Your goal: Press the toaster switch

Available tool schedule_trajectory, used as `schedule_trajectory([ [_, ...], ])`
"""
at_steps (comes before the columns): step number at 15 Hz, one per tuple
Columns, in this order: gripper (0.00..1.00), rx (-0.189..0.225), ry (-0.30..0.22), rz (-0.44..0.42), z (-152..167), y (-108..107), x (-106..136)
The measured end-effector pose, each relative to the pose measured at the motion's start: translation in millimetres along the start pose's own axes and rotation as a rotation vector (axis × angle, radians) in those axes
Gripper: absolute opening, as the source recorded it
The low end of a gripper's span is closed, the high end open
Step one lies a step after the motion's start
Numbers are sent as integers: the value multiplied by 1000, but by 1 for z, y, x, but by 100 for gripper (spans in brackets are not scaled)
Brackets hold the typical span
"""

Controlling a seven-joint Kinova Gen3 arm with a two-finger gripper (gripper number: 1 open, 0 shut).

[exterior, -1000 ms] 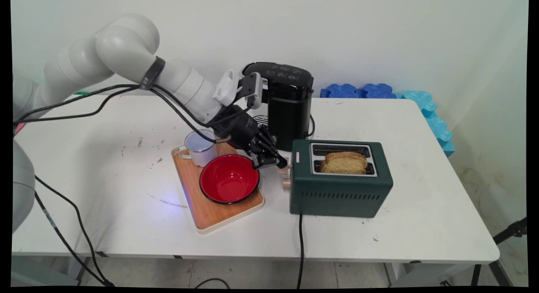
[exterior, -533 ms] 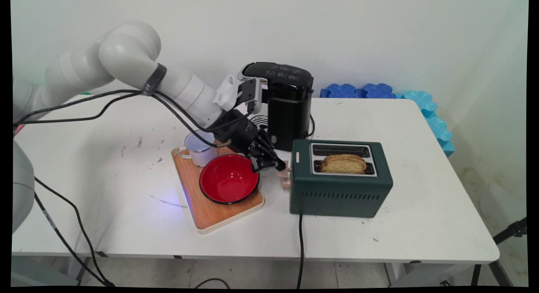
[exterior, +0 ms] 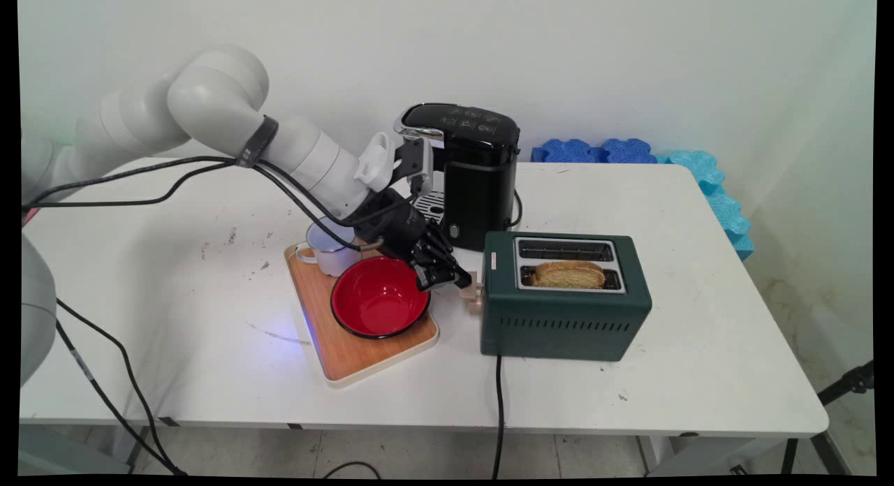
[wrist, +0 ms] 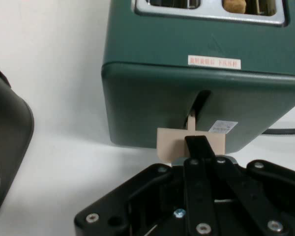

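A dark green toaster stands at the table's middle right, with a slice of toast sunk low in its near slot. My gripper is shut, and its fingertips rest on top of the toaster's beige lever on the left end. In the hand view the joined fingers press on the lever's flat tab, low in the slit of the toaster. The toast's end shows at the top edge.
A red bowl and a white mug sit on a wooden board just left of the gripper. A black coffee machine stands behind. The toaster's cord runs off the front edge. Blue foam pieces line the back right.
The gripper has moved down with the lever under it, and the toast has sunk into the slot.
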Motion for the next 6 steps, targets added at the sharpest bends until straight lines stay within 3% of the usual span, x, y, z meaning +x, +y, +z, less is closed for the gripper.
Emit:
schedule_trajectory([
  [6,0,1,-6,-9,3,2,-4],
])
